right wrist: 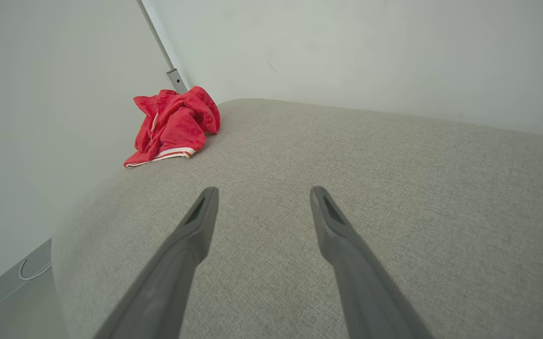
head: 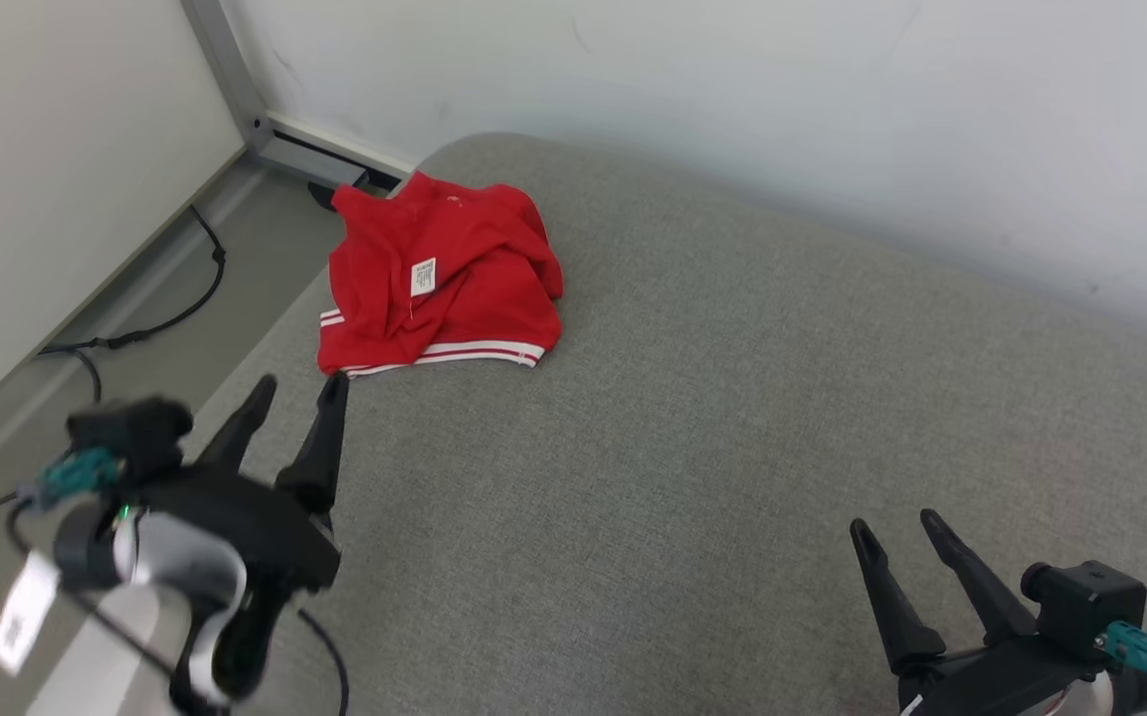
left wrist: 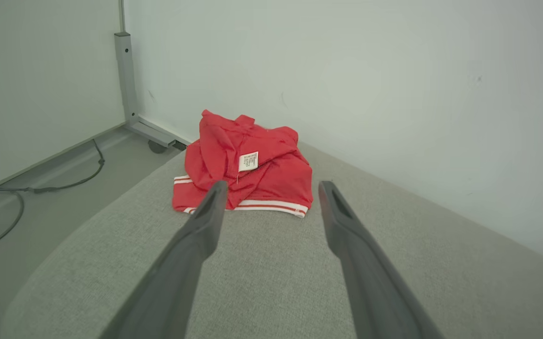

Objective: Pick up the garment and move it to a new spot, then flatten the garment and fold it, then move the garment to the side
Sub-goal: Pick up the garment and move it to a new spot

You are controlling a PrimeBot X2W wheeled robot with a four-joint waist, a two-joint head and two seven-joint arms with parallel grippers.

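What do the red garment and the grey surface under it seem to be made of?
Red garment: probably a matte knit fabric; it lies in soft crumples, with white-striped hems. Grey surface: apparently woven upholstery cloth, matte; a fine weave grain shows, and its rounded edge suggests padding.

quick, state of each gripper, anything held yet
Left gripper: open, holding nothing, close to the red garment.
Right gripper: open, holding nothing, above the grey padded surface.

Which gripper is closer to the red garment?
Left. The left gripper is at the near edge of the red garment; the right gripper is far off across the grey cushion.
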